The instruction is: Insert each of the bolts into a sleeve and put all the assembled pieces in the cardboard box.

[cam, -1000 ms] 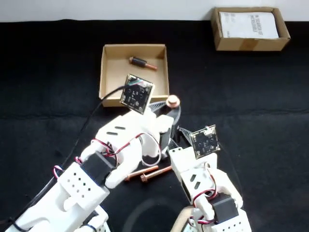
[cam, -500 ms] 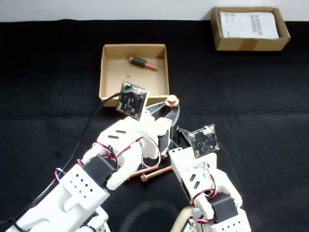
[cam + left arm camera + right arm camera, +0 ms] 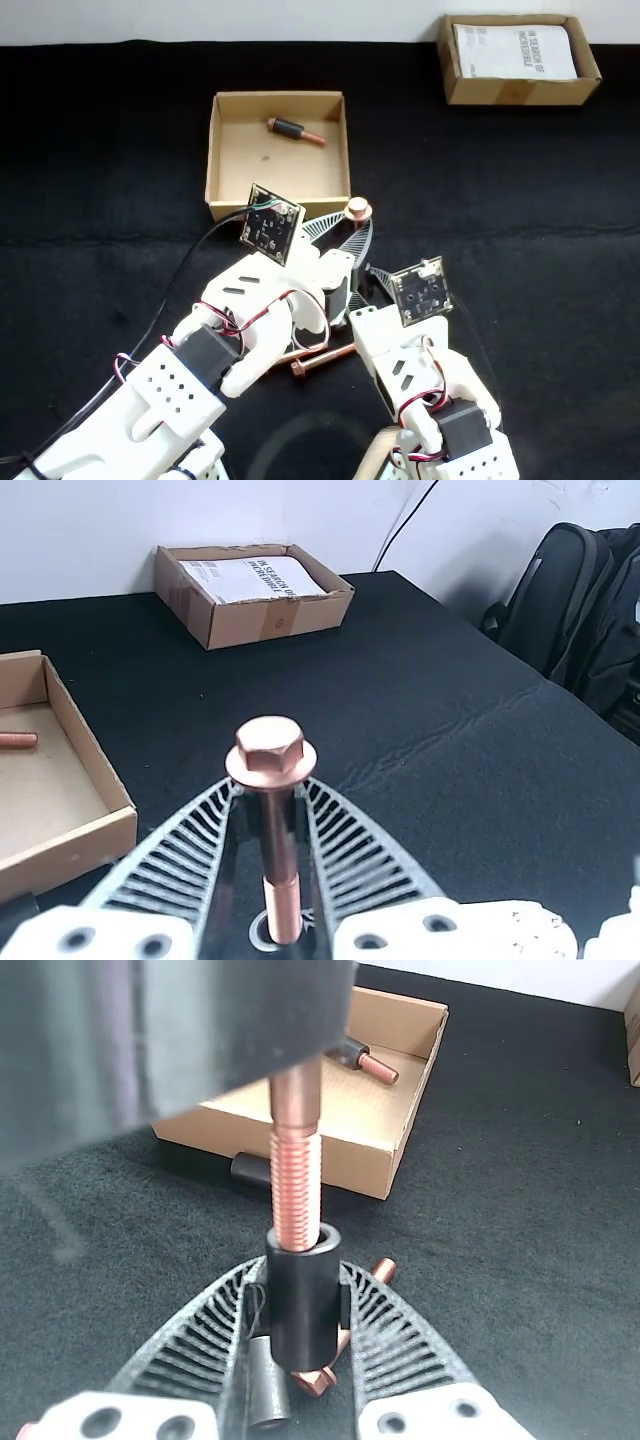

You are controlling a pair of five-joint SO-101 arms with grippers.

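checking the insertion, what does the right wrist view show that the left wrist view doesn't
Right wrist view: the right gripper clamping the black sleeve, the bolt threads entering its top, a spare sleeve lying loose. Left wrist view: the left gripper holding the bolt under its hex head, the far box with paper, bags. Both: the bolt and the cardboard box.

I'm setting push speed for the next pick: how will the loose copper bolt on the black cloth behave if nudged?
The loose bolt looks solid metal, so probably stiff and heavy for its size. Its round shaft would likely roll, but the wider flanged head should curve it into an arc. The black cloth seems soft, probably damping that.
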